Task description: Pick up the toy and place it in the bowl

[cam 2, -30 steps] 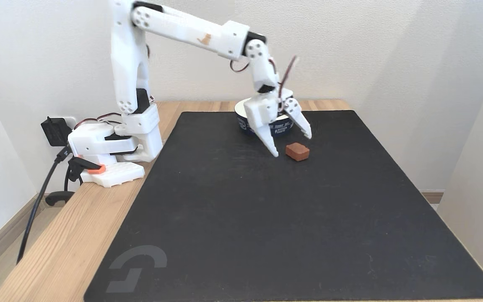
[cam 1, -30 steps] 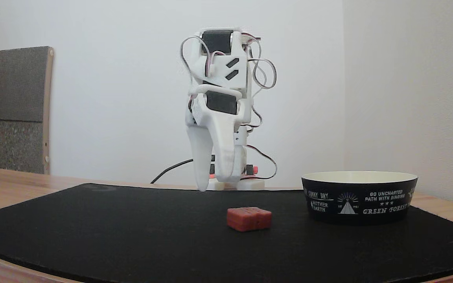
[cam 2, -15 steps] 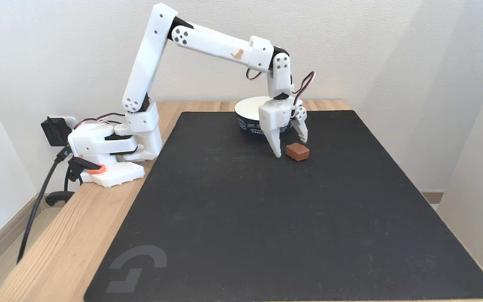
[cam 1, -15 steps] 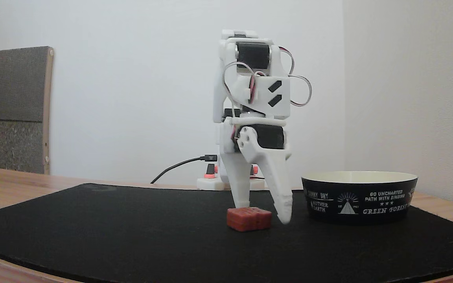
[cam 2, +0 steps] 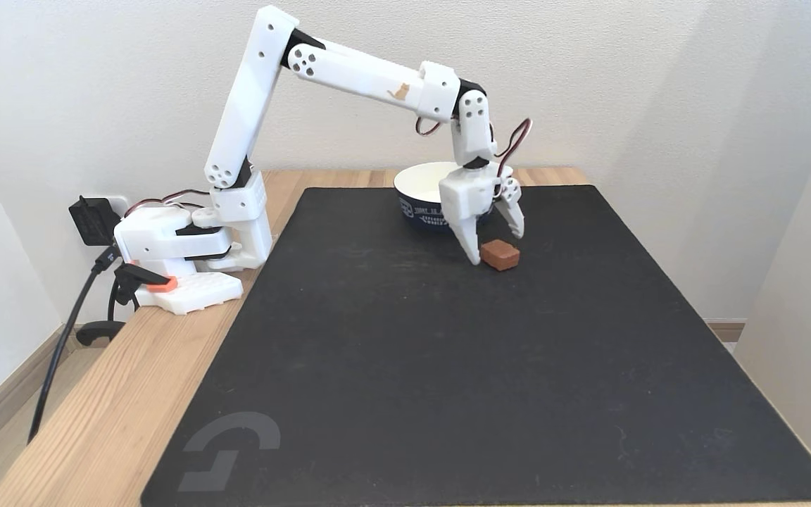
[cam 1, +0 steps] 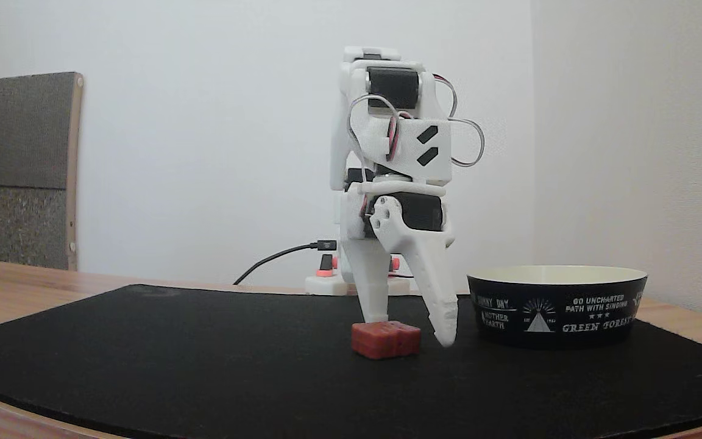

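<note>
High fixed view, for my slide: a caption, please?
Open gripper straddles the toy on the mat, before the bowl.

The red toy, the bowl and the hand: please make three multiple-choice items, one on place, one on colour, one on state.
1. Where does the red toy lie?
A. in the bowl
B. on the black mat
C. on bare wood

2. What colour is the inside of the bowl?
A. cream-white
B. red
C. green

3. How is the hand?
A. shut on the toy
B. shut and empty
C. open around the toy

Answers: 1 B, it rests on the black mat; 2 A, the pale inside shows from above; 3 C, one finger stands at each side of the toy.
</note>
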Robot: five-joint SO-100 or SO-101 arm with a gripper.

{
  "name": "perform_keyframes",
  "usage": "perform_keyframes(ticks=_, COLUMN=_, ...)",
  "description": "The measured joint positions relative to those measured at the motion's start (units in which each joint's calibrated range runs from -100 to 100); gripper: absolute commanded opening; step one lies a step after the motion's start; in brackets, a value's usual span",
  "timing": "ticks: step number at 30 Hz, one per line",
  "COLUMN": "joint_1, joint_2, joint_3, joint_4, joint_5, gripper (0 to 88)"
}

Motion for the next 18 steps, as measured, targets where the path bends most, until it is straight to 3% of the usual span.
perform_keyframes(ticks=12, joint_1=2.3, joint_2=-0.1, joint_3=1.0, joint_4=-0.9, joint_5=0.0, gripper=32.9)
perform_keyframes(ticks=18, joint_1=2.3, joint_2=-0.2, joint_3=2.0, joint_4=-1.9, joint_5=0.0, gripper=13.9)
